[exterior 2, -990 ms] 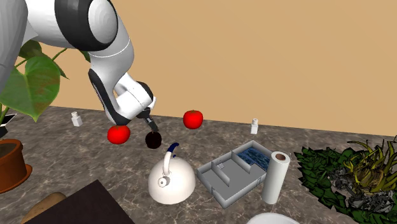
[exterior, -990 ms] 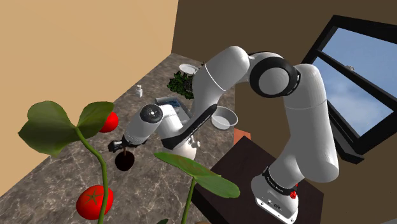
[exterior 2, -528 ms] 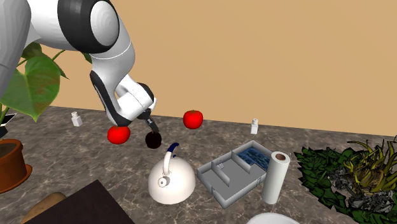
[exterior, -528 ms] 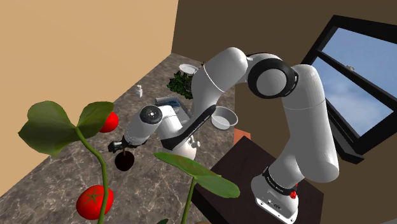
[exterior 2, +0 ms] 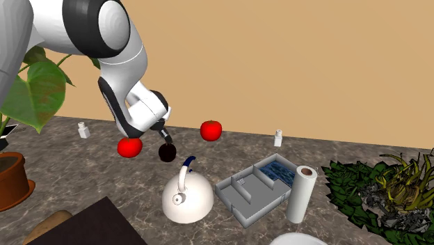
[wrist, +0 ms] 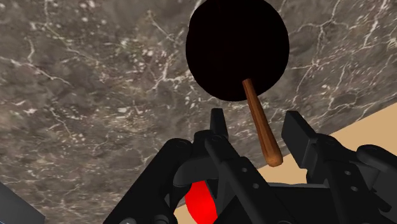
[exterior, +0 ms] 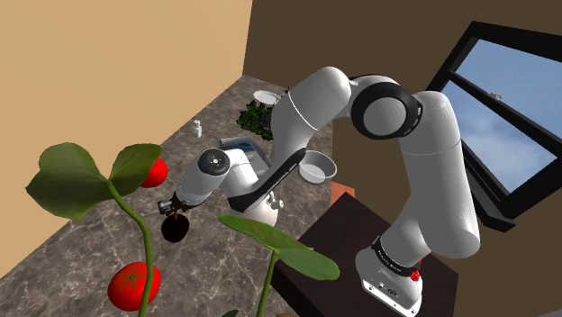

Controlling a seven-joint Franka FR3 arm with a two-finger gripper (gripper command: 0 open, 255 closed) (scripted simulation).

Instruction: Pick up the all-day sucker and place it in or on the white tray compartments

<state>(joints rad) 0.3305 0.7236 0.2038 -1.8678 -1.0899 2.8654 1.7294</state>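
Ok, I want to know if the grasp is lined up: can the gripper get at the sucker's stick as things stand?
Likely yes. The gripper is open, and the dark sucker has its brown stick between the fingers, touching neither; nothing blocks it.

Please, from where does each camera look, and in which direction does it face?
Shoulder view: beside the stand, looking down along the countertop; the whole arm shows.
Second exterior view: on the stand's side of the countertop, facing the tan wall; the arm's end and end effector show.
Wrist view: on the hand, looking down at the dark sucker; both fingers show.
Shared: all three show the sucker.
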